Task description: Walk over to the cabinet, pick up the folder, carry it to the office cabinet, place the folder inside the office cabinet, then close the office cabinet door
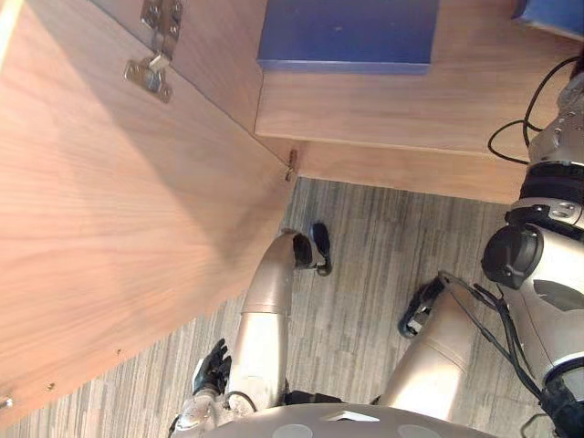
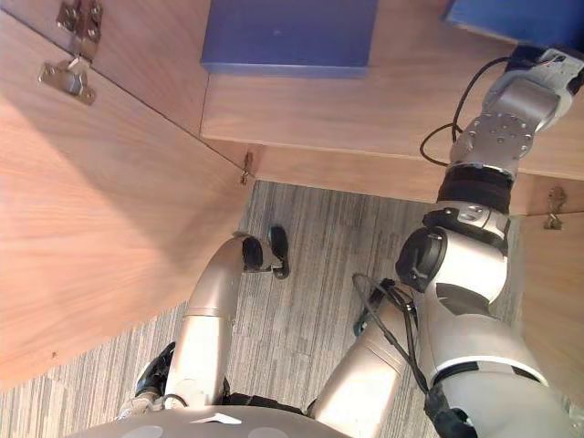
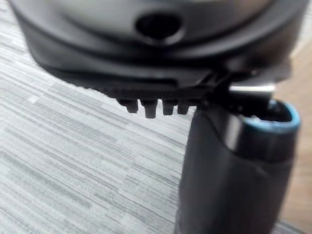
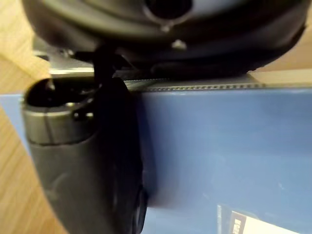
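Reaching far right onto the office cabinet shelf (image 1: 383,100) with the right hand (image 4: 83,161), thumb laid flat on the blue folder (image 4: 219,146); cannot tell whether clamped on it. Hanging low at near left beside the open cabinet door (image 1: 119,228) with the left hand (image 1: 212,367), released and empty over grey floor (image 1: 365,265). Further left on the shelf, a second blue folder (image 1: 347,32)

blue folder (image 2: 287,35) on wooden shelf (image 2: 365,100), cabinet door (image 2: 91,210) open
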Robot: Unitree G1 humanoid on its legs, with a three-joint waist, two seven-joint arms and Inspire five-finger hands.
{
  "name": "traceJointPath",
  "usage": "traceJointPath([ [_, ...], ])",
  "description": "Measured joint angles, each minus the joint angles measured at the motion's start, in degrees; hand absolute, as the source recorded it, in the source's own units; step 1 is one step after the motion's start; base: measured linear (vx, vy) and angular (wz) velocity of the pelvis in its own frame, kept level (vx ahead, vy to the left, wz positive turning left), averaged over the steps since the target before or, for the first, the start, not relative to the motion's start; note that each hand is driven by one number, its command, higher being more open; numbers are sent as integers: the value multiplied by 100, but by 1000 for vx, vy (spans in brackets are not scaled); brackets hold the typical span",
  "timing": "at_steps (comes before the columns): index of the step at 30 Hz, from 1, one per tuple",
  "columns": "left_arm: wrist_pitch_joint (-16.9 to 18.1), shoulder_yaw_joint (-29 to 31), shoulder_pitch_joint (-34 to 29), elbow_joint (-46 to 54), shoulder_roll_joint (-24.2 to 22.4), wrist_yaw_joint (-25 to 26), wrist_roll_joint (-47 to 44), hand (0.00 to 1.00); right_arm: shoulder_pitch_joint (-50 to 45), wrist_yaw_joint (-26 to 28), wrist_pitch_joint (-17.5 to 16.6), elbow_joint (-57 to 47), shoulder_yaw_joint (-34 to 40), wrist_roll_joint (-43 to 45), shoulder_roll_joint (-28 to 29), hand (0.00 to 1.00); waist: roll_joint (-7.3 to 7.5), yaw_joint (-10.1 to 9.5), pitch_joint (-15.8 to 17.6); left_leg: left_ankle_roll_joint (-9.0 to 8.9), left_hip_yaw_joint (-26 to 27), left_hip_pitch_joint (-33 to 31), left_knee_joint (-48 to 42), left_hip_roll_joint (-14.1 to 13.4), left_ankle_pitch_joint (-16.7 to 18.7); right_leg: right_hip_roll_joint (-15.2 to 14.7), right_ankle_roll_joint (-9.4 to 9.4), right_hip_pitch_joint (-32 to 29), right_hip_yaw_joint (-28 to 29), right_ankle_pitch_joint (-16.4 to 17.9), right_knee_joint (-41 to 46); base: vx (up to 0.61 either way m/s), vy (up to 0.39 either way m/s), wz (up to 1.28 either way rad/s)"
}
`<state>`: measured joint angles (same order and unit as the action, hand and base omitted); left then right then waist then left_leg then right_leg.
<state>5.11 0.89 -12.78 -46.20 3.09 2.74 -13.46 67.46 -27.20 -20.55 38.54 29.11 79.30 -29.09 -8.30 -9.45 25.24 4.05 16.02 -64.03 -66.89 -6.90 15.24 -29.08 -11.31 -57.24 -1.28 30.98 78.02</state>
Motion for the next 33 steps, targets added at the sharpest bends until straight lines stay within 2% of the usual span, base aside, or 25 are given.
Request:
traceJointPath([
  [8,9,-13,6,0,0,165,-13,100,144,-185,-137,-41,174,33,-90,0,3,-18,2,-12,-73,-522,-494,-78,50,-17,33,-510,148,276,621,-88,-41,6],
  [17,10,-220,7,13,69,223,-171,100,193,-195,-138,-103,240,-14,-657,0,7,22,-3,-28,-87,-895,-519,-172,21,23,21,-793,55,267,607,-15,-15,3],
  [20,14,-231,6,7,94,232,-169,100,204,-201,-76,-68,240,-135,-798,0,15,37,-10,-22,-140,-996,-552,-172,22,23,48,-831,4,260,618,27,-1,4],
  [22,20,-229,6,5,137,234,-168,100,227,-180,207,121,217,-474,-957,0,28,48,-23,-20,-160,-1043,-585,-178,23,24,58,-857,-10,264,644,0,0,0],
  [23,20,-220,6,2,145,233,-167,100,240,-86,495,357,156,-773,-1111,100,42,62,-29,-20,-167,-1060,-599,-181,23,24,64,-865,-15,268,659,0,0,0],
  [24,20,-216,6,2,147,233,-167,100,241,-69,547,401,144,-832,-1136,100,48,64,-32,-20,-167,-1060,-599,-182,23,24,64,-865,-15,269,660,0,0,0],
  [25,26,-186,6,-1,149,233,-166,100,248,25,746,593,105,-1090,-1191,100,80,83,-58,-20,-167,-1060,-599,-184,23,25,66,-865,-15,269,661,0,0,0],
  [28,32,-101,5,-57,195,216,-167,100,246,225,1047,1036,-232,-1349,-1197,100,214,192,-143,-21,-166,-1060,-600,-204,23,40,66,-867,-18,273,656,-2,0,-2],
  [33,115,-56,10,-57,223,205,-171,100,42,418,1128,1151,-663,-1304,-1137,100,264,196,-301,-18,-167,-1059,-595,-279,26,127,66,-862,-33,258,595,-5,0,-7],
])
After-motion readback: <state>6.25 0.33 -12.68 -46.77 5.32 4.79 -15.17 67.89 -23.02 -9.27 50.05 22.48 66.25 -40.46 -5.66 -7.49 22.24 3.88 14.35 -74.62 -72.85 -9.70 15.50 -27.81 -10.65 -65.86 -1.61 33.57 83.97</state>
